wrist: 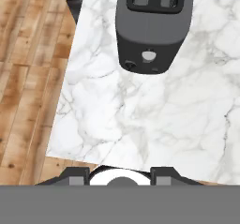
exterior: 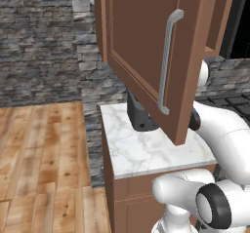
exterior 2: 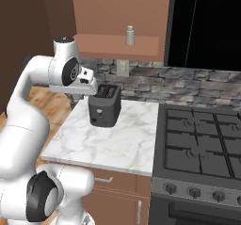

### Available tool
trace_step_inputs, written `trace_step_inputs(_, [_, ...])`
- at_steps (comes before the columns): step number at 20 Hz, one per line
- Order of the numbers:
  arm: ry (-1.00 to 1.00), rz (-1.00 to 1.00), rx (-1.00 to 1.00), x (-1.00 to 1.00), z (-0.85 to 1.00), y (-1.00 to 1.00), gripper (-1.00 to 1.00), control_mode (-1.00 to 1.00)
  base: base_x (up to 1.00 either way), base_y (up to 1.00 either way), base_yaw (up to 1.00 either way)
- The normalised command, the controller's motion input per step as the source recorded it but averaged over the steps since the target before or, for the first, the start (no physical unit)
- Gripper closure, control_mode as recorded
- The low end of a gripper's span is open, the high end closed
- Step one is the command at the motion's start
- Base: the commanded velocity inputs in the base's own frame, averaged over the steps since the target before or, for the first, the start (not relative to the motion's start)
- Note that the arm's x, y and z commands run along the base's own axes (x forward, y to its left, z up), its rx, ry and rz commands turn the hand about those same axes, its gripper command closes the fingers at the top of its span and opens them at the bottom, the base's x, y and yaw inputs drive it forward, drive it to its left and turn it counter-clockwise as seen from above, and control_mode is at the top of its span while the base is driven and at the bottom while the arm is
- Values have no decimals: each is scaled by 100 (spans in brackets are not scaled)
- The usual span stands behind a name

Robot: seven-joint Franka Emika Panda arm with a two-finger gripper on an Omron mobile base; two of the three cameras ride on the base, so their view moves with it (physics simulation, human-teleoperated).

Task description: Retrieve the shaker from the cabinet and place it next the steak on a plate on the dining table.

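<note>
The small grey shaker point(exterior 2: 130, 35) stands upright on the shelf point(exterior 2: 113, 44) of the brown wall cabinet. The cabinet's panelled door point(exterior: 141, 47) is swung open, its silver bar handle point(exterior: 168, 61) facing me. My gripper point(wrist: 119, 175) is open with nothing between its fingertips point(wrist: 75, 174); it points down at the marble counter in front of a dark toaster. My wrist point(exterior 2: 69, 71) hangs well below and to the left of the shaker. The steak, plate and dining table are out of view.
A dark toaster point(exterior 2: 104, 105) stands on the small marble counter point(exterior 2: 108, 141) under the cabinet. A black gas stove point(exterior 2: 202, 146) adjoins the counter on the right. The open door overhangs the counter point(exterior: 146, 151). Wooden floor point(exterior: 44, 149) lies to the left.
</note>
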Motion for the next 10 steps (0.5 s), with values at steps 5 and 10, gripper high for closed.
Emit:
trace_step_inputs(5, [-12, 0, 0, -42, 0, 0, -100, -100, 0, 0, 0])
trace_step_inputs(10, [-19, 0, 0, -55, 3, -8, -100, -100, 0, 0, 0])
